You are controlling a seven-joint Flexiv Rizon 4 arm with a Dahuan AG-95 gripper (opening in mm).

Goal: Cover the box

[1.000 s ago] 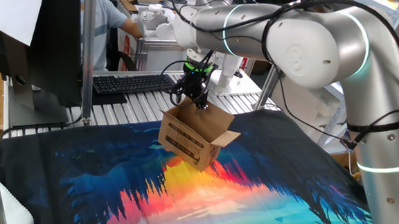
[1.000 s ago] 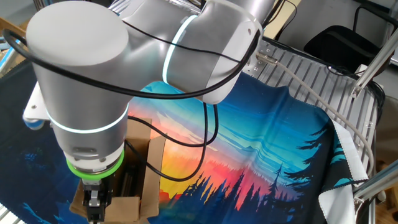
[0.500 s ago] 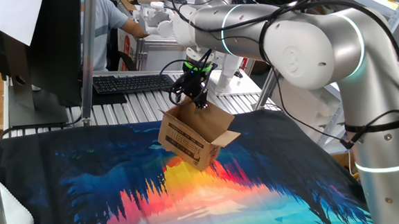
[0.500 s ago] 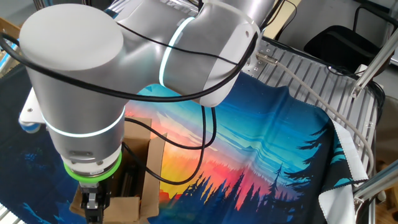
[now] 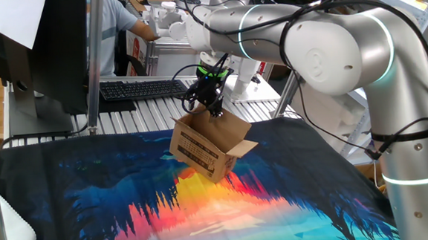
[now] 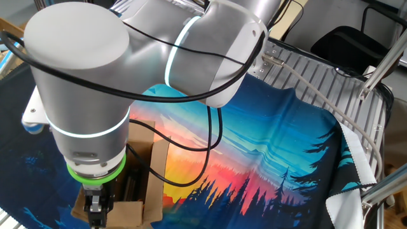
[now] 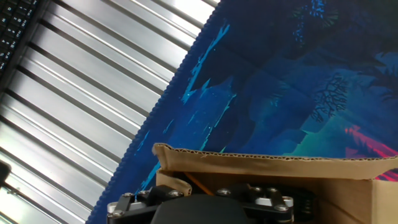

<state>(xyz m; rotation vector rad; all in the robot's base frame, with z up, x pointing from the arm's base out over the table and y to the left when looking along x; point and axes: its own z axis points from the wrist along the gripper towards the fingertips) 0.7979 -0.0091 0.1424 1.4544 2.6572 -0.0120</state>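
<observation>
Nothing moved since before. Gripper (image 5: 215, 109) part open over box (image 5: 204, 145) near cloth (image 5: 129, 199) back edge (grip unclear); could shove box, crumpling flap.

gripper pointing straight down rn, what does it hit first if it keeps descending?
Most likely the box: the gripper hangs right over its open top, by an upright flap. Whether it meets that flap's edge or drops inside to the bottom is unclear; depth is hard to judge.

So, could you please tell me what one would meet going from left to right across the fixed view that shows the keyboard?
Black monitor → keyboard → box with the gripper just above it → the arm's big silver joint.
</observation>
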